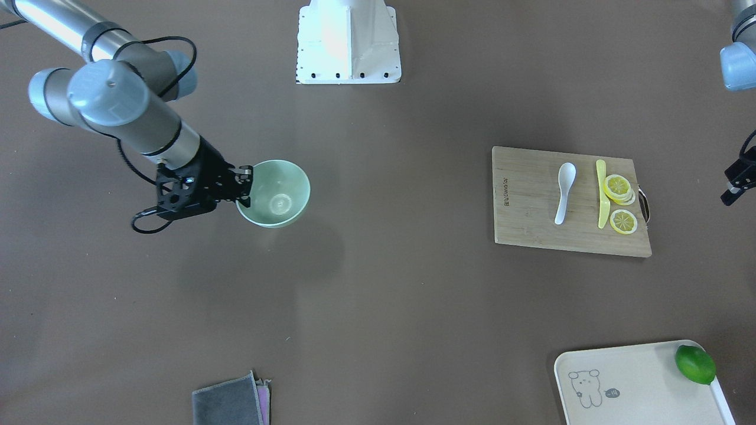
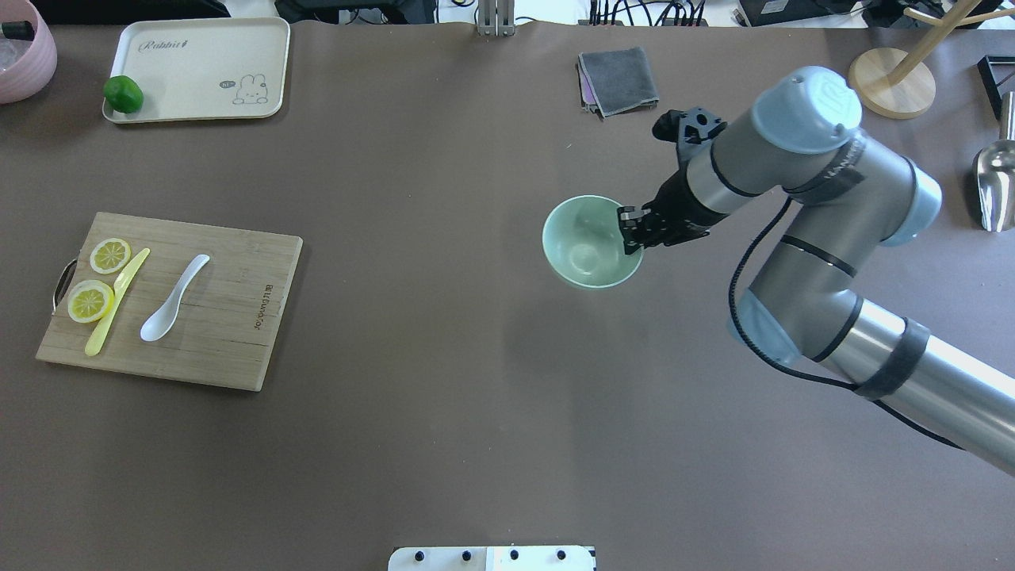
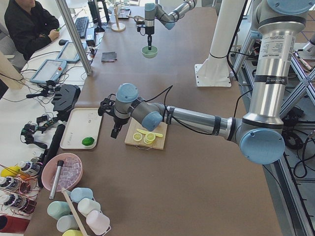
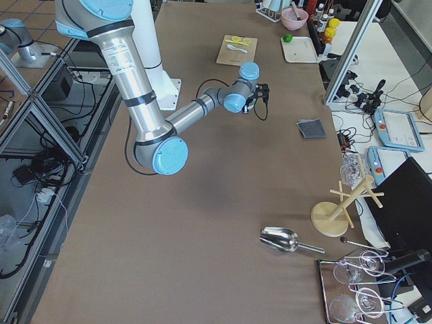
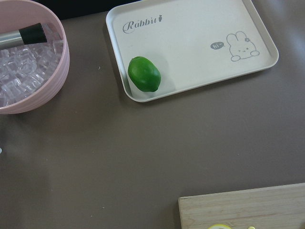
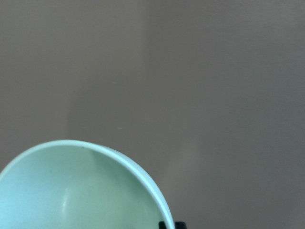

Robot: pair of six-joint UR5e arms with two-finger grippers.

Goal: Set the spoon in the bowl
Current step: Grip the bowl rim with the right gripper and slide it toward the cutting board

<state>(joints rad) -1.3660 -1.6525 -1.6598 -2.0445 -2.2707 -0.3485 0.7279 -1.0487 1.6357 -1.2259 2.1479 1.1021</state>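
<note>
The white spoon [image 1: 564, 192] lies on a wooden cutting board [image 1: 525, 200], scoop toward the robot; it also shows in the overhead view [image 2: 170, 300]. The mint-green bowl [image 1: 277, 192] is far from it on the robot's right side, tilted, and seems held a little above the table [image 2: 587, 242]. My right gripper [image 1: 243, 186] is shut on the bowl's rim [image 2: 632, 230]. The rim fills the bottom of the right wrist view [image 6: 71, 191]. My left gripper [image 1: 737, 183] hangs beside the board's outer end; only part of it shows, and I cannot tell if it is open.
A yellow knife [image 1: 602, 195] and lemon slices [image 1: 619, 188] lie beside the spoon. A cream tray [image 1: 638, 383] holds a lime [image 1: 695, 364]. A pink ice bowl [image 5: 28, 62] stands next to the tray. A grey cloth [image 1: 230, 404] lies at the far edge.
</note>
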